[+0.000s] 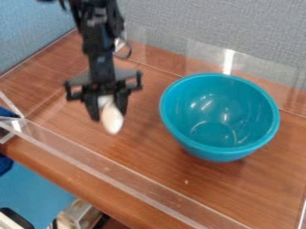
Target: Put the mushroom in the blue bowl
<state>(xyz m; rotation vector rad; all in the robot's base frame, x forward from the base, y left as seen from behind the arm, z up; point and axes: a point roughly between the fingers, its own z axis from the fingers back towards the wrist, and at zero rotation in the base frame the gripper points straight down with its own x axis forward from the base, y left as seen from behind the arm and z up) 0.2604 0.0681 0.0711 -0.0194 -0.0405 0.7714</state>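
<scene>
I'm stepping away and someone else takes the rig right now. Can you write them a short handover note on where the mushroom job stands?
Pincer: pointing down, shut on the mushroom, which hangs between its fingers clear of the wooden table.
Blue bowl: on the table to the right of the pincer in the camera view, with nothing inside it.
Done: mushroom grasped and off the table.
Left: carry it over the bowl's rim, lower it and open the pincer to drop it in. The picture is blurred around the arm, so check the grip looks secure before moving on.
</scene>
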